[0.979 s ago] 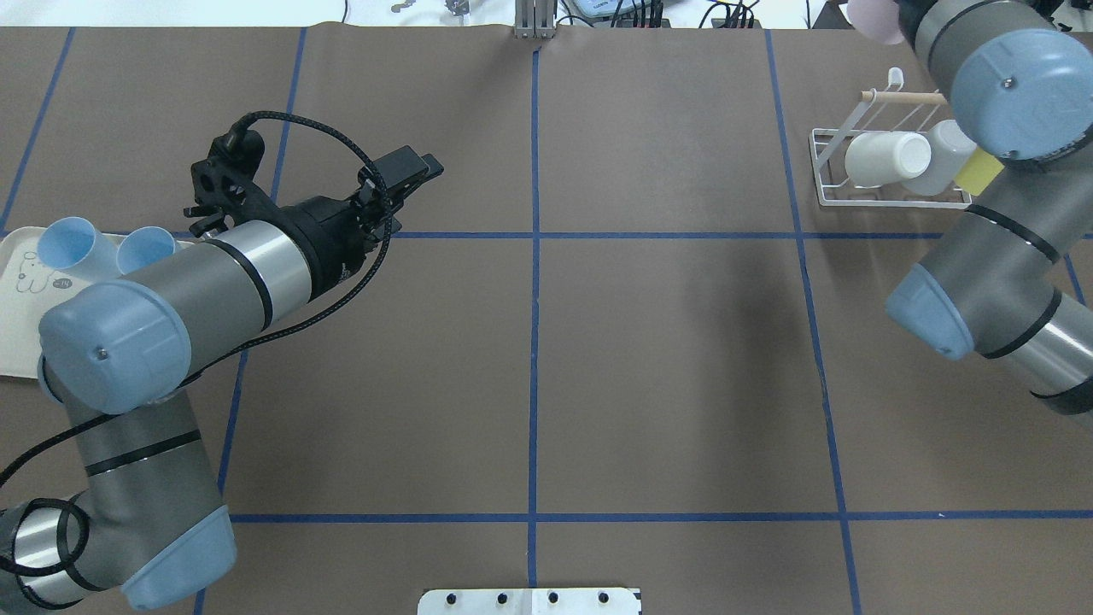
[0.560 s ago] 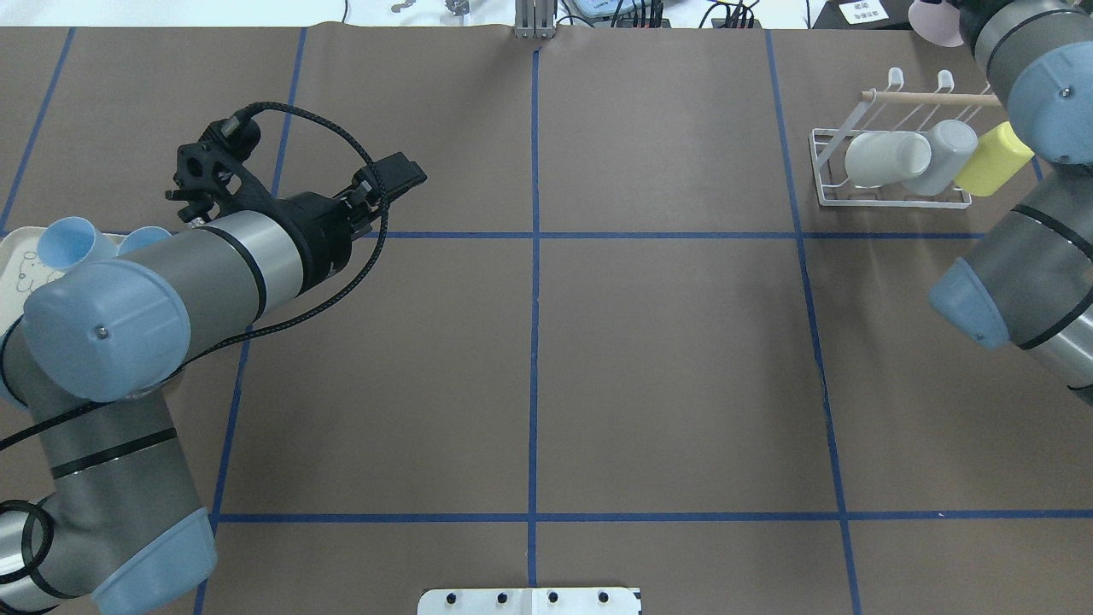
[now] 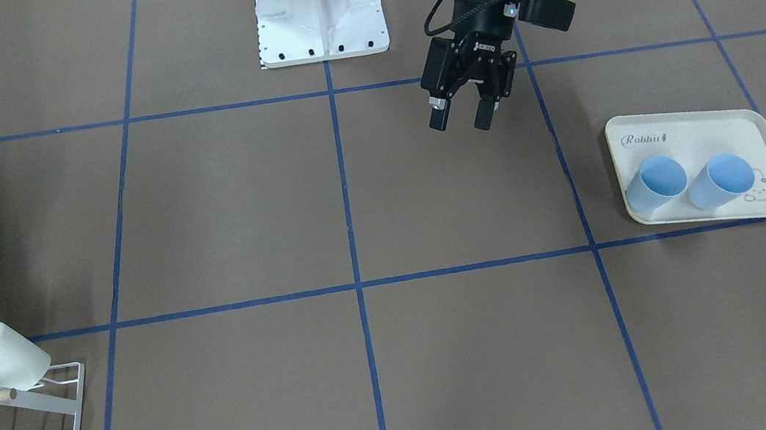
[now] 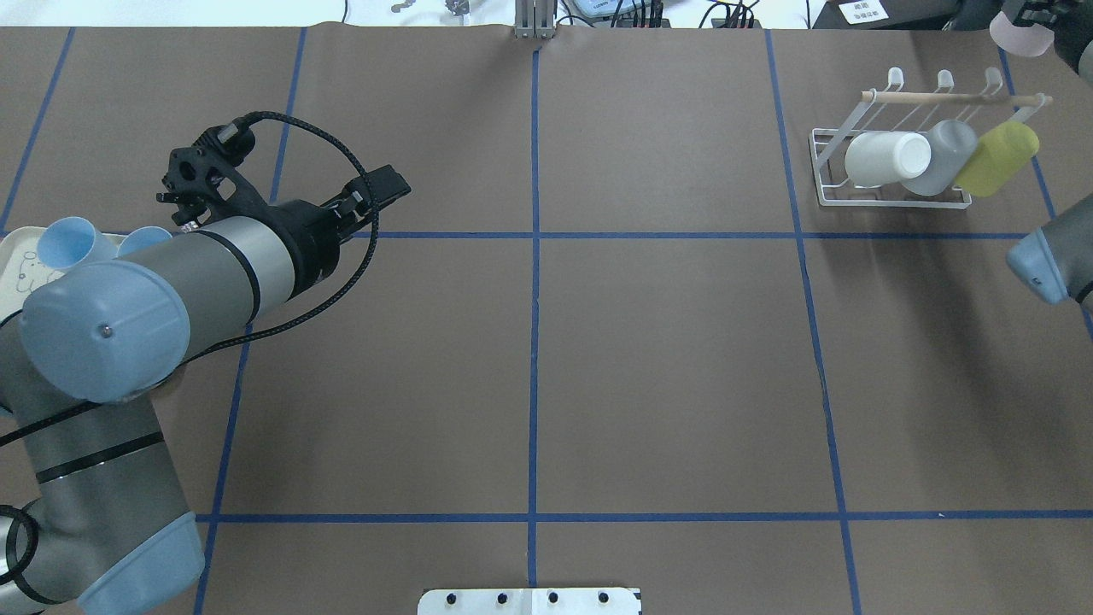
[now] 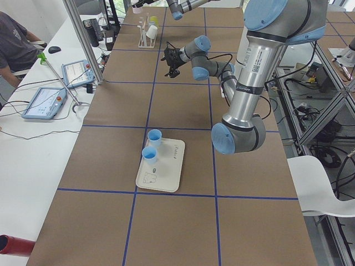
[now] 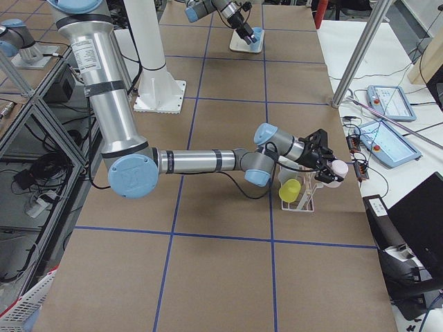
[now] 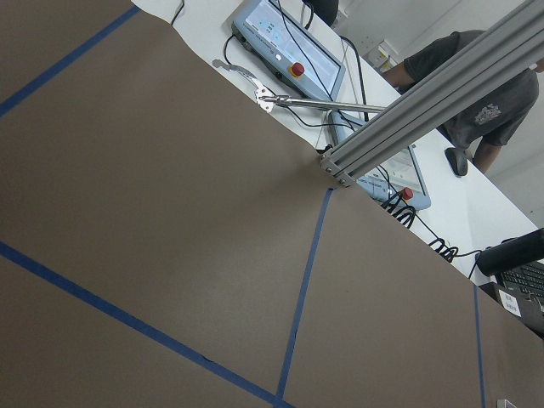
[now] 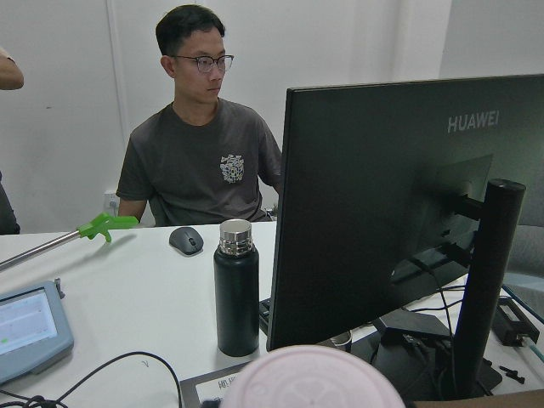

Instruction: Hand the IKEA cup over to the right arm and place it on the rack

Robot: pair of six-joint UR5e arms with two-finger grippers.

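Note:
The IKEA cup (image 4: 1016,36), pale pink, hangs in the air past the far right corner of the table, and my right gripper (image 6: 331,166) is shut on it. Its pink bottom fills the lower edge of the right wrist view (image 8: 310,378). The white wire rack (image 4: 892,202) with its wooden dowel (image 4: 948,98) stands just in front of that cup and carries a white cup (image 4: 884,159), a grey cup (image 4: 939,154) and a yellow cup (image 4: 997,156). My left gripper (image 3: 462,118) hovers open and empty over the table's left half (image 4: 384,184).
A cream rabbit tray (image 3: 683,131) holds two blue cups (image 3: 656,183) (image 3: 719,180) beside my left arm. The robot base (image 3: 319,9) is at the near middle edge. Beyond the table stand a monitor (image 8: 408,212), a dark bottle (image 8: 236,289) and a seated person (image 8: 200,161).
My right arm has swung out toward the far right corner with the pink cup, uncovering the rack. My left gripper has drawn back a little to the left.

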